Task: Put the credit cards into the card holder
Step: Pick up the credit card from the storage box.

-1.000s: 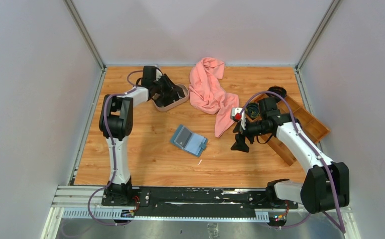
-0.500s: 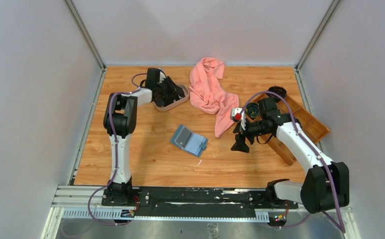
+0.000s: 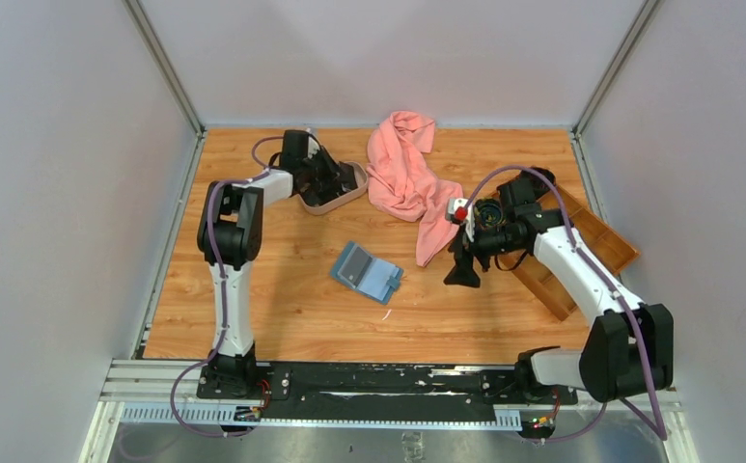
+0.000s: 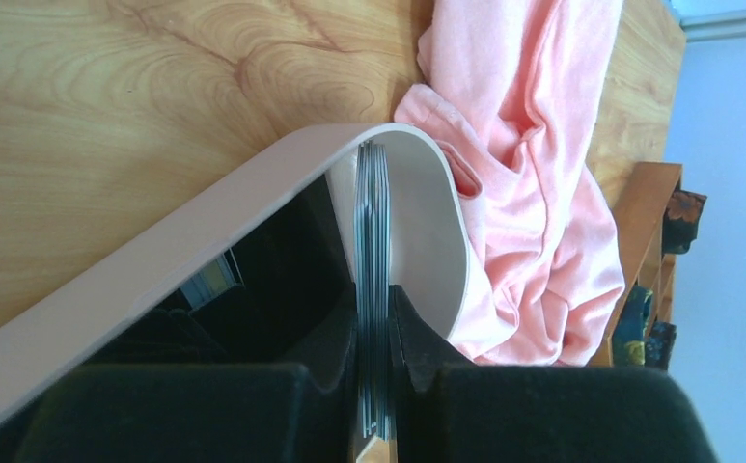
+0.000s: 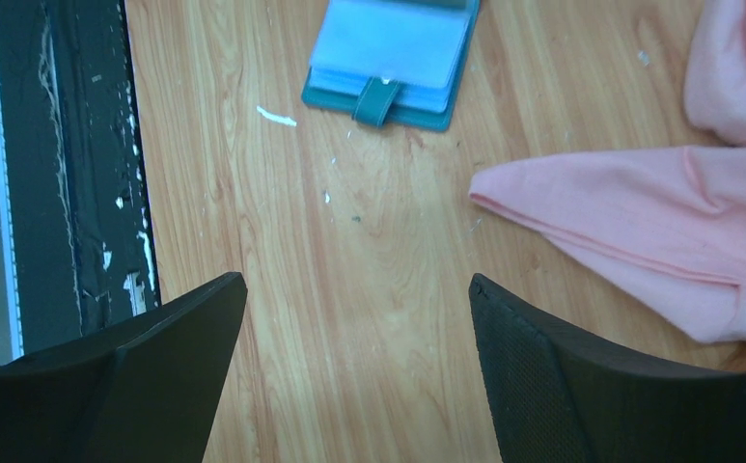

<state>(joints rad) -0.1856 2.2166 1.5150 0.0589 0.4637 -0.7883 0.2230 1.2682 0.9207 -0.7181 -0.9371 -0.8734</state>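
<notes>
Broad wooden table, with a pink cloth draped across the far middle and a wooden compartment tray off to the right. Next down in size, the oval beige tray at far left, with the left gripper reaching into it. Nearer the middle, lying open and flat on bare wood, the card holder, teal outside, pale blue pockets facing up. To its right, poised above the table, the right gripper, spread wide with nothing between the fingers. Smallest of all, the credit cards: a thin stack standing on edge against the tray's curved end wall, pinched face-to-face between the left fingers. Probably light, stiff and slick-faced, so liable to fan out or slide apart if squeezed off-centre. Best held across the broad faces near mid-edge, leaving one long edge free to lead into a pocket
</notes>
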